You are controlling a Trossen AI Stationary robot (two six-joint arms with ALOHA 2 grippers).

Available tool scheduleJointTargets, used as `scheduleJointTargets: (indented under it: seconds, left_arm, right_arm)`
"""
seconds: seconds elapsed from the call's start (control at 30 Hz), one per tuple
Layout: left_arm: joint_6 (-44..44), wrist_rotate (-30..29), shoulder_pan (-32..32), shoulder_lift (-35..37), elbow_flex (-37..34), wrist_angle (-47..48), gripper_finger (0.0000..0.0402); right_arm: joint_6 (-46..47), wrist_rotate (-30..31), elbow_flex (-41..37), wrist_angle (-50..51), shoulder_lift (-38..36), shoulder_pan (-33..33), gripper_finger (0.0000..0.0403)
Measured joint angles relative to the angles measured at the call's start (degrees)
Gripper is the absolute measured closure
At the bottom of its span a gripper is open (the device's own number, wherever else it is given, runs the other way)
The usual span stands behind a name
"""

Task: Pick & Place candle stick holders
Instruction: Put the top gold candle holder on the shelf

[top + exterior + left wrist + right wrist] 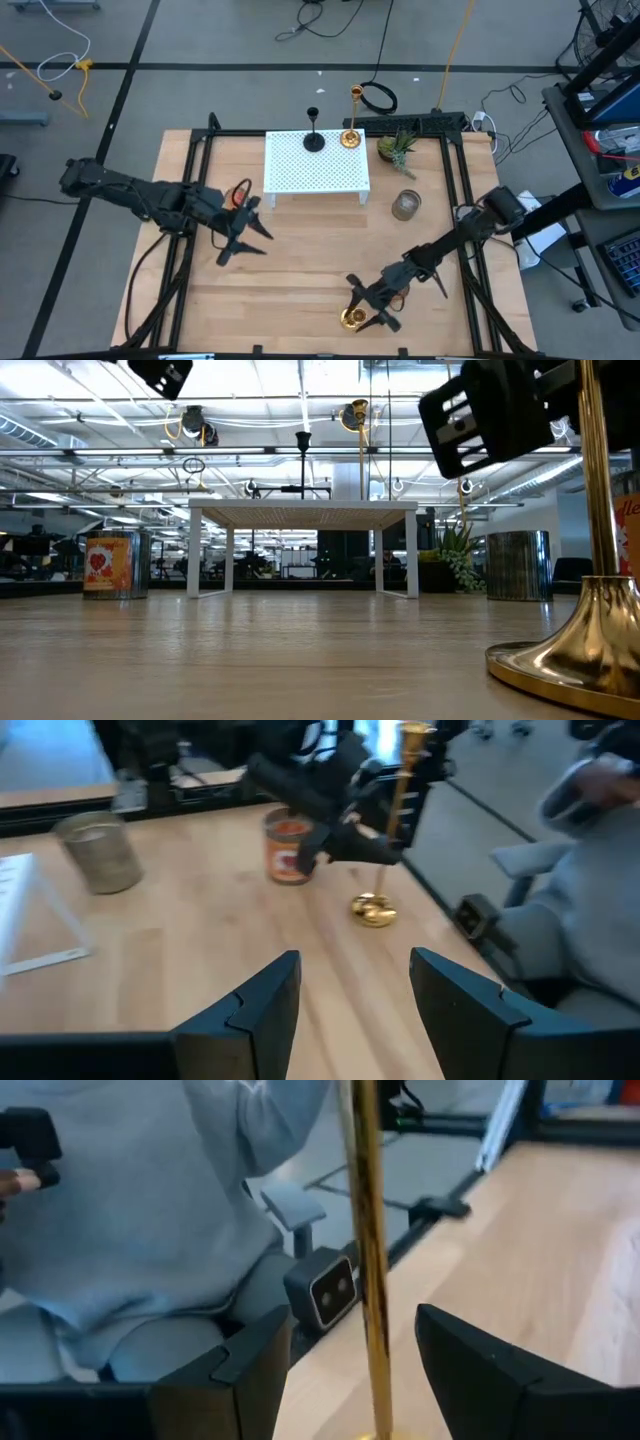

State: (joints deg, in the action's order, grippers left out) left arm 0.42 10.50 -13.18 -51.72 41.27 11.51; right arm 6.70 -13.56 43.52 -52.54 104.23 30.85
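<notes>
Right hand (372,310) released, fingers either side of brass candlestick (352,317) stem, left hand (240,240) released, mid-table

My wooden surface (300,260) carries a white stand (315,165) at the far middle, a plant (398,148) and tin (405,205) right, one brass candlestick (353,318) near me.
</notes>
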Motion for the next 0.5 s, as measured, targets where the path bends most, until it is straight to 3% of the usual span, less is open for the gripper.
scheduleJointTargets:
  seconds: [0.17,0.43,0.5]
  left_arm:
    - [-0.47,0.00,-4.72,0.00,-0.08,-1.45,0.0204]
    - [2.05,-4.92,-8.93,0.00,-0.08,-2.20,0.0204]
    - [2.06,-6.43,-9.48,0.00,-0.08,-2.20,0.0204]
  right_arm:
    - [-1.79,-0.02,0.61,-1.46,1.77,-0.22,0.0232]
    - [-1.51,-0.07,0.67,-2.19,1.77,-2.60,0.0382]
    - [-1.94,0.52,0.67,-2.58,1.77,-3.57,0.0392]
